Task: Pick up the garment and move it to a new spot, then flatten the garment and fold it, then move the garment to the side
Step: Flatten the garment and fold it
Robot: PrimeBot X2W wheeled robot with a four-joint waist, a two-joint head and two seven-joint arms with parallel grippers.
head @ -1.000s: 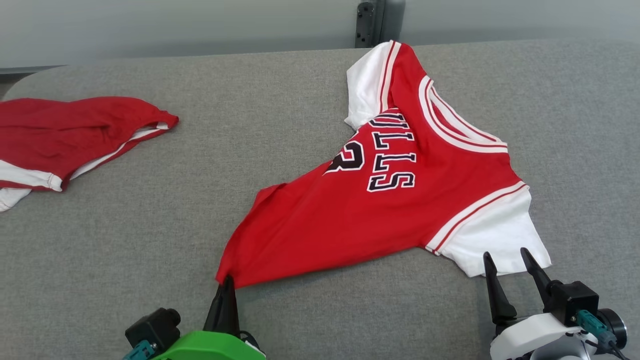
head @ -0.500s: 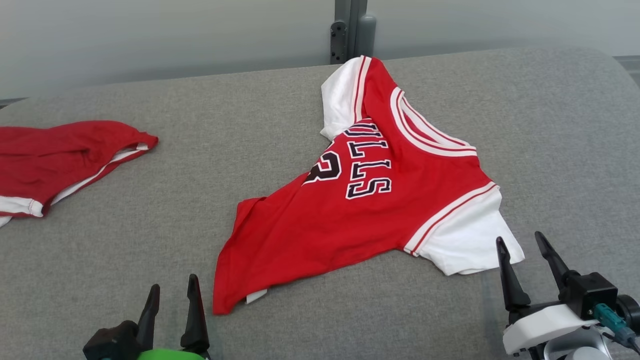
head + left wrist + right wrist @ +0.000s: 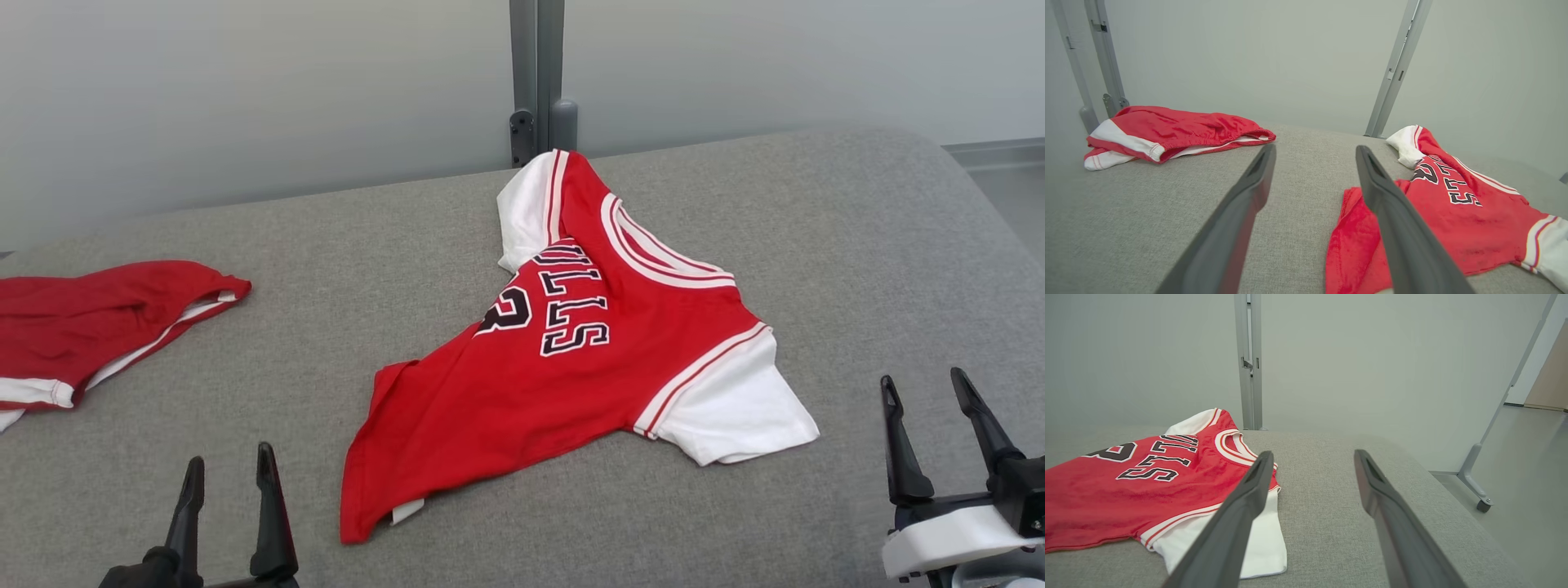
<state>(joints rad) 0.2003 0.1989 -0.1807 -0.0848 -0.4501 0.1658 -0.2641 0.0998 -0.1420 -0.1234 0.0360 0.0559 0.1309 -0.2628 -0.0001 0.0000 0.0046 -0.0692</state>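
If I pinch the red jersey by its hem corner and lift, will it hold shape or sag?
Likely sags: the jersey lies rumpled, its hem folded over. Probably light: thin cloth draping flat on the grey cushion. A push would likely bunch it.

Red jersey (image 3: pixel 563 392), white sleeves, white-striped collar, black lettering and a number. Lies loose on the grey padded surface (image 3: pixel 367 245), not flat: body narrows and wrinkles toward the near hem corner, one sleeve at the far edge, the other spread out nearer.

Jersey (image 3: pixel 563 376) red, white sleeves, black lettering; cushion (image 3: pixel 816 245) grey
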